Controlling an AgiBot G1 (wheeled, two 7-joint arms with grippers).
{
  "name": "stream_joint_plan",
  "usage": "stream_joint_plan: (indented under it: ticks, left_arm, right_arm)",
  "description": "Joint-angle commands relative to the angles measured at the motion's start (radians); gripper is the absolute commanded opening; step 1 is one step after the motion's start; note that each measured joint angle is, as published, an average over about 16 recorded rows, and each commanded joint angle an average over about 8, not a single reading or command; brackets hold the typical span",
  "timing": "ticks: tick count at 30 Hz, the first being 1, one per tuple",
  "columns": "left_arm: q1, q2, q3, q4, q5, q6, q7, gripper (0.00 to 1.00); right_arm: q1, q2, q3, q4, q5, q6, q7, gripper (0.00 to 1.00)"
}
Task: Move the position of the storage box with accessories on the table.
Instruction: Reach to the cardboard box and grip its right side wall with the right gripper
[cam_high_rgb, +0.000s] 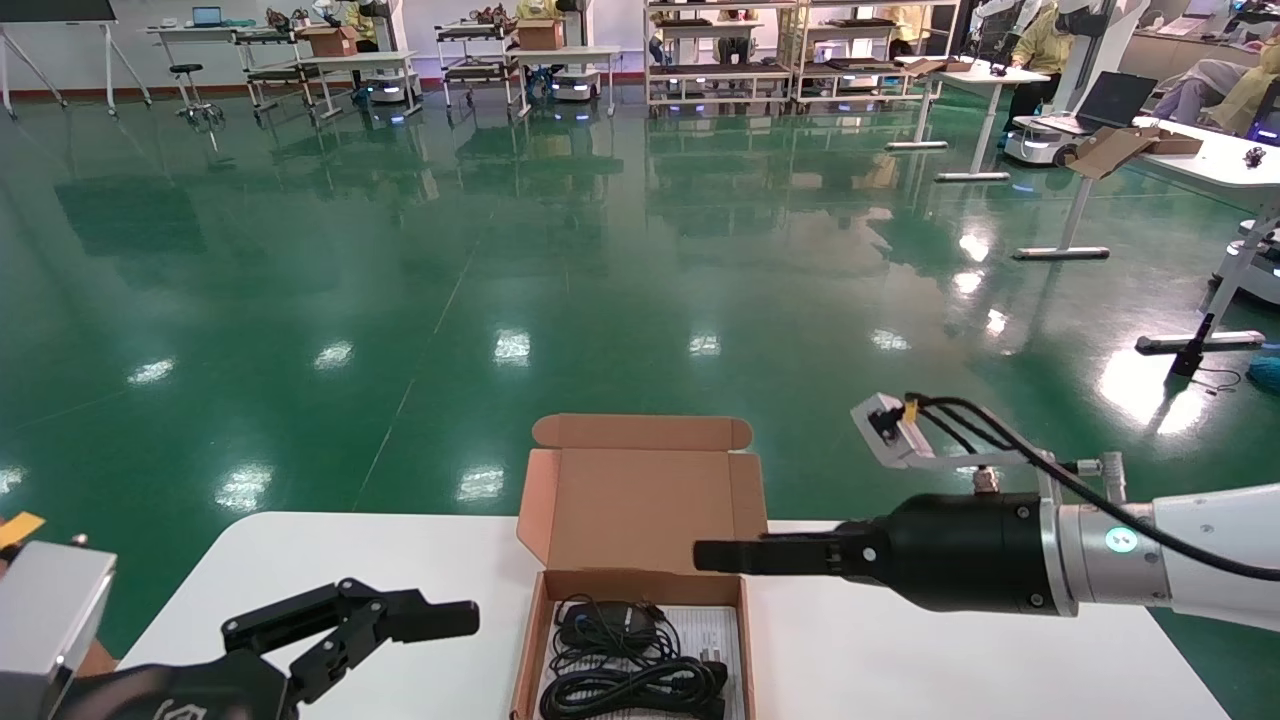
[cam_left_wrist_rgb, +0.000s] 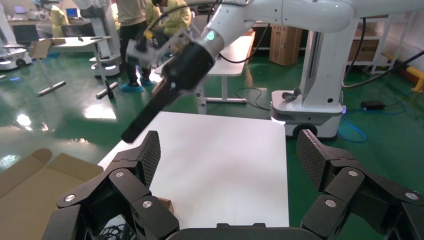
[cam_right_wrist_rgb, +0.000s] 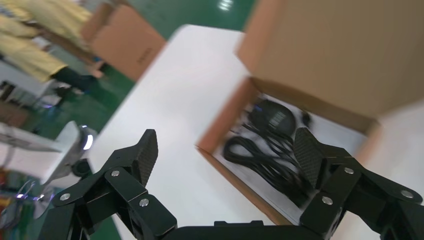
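The storage box (cam_high_rgb: 640, 500) stands at the table's (cam_high_rgb: 330, 560) middle, its lid flap upright. Inside lie the accessories (cam_high_rgb: 630, 660): coiled black cables and a small black device on white paper. My right gripper (cam_high_rgb: 705, 557) reaches in from the right, level with the box's far right corner. In the right wrist view it (cam_right_wrist_rgb: 226, 150) is open, its fingers straddling a side wall of the box (cam_right_wrist_rgb: 225, 120), with the cables (cam_right_wrist_rgb: 270, 155) by one pad. My left gripper (cam_high_rgb: 400, 645) hovers open and empty left of the box. The left wrist view shows it (cam_left_wrist_rgb: 230, 155) over bare table (cam_left_wrist_rgb: 225, 145).
Green floor (cam_high_rgb: 500, 250) begins just past the table's far edge, close behind the box lid. Other white desks with cardboard boxes (cam_high_rgb: 1120, 150) stand far off at the right. A white robot base (cam_left_wrist_rgb: 310, 110) stands beyond the table's right end.
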Motion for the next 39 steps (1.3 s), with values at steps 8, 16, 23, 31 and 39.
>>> stream_joint_plan:
  ticks: [8, 16, 23, 31, 39]
  left_arm:
    - [0.000, 0.000, 0.000, 0.000, 0.000, 0.000, 0.000, 1.00]
    - [0.000, 0.000, 0.000, 0.000, 0.000, 0.000, 0.000, 1.00]
    - [0.000, 0.000, 0.000, 0.000, 0.000, 0.000, 0.000, 1.00]
    - [0.000, 0.000, 0.000, 0.000, 0.000, 0.000, 0.000, 1.00]
    - [0.000, 0.000, 0.000, 0.000, 0.000, 0.000, 0.000, 1.00]
  right_arm:
    - [0.010, -0.031, -0.052, -0.030, -0.079, 0.020, 0.022, 1.00]
    - [-0.024, -0.066, -0.079, -0.061, -0.122, 0.070, -0.012, 1.00]
    - [-0.075, -0.100, -0.093, -0.085, -0.151, 0.159, -0.058, 1.00]
    - [-0.109, -0.148, -0.098, -0.120, -0.164, 0.240, -0.087, 1.00]
    - [-0.110, -0.187, -0.105, -0.166, -0.180, 0.298, -0.102, 0.98]
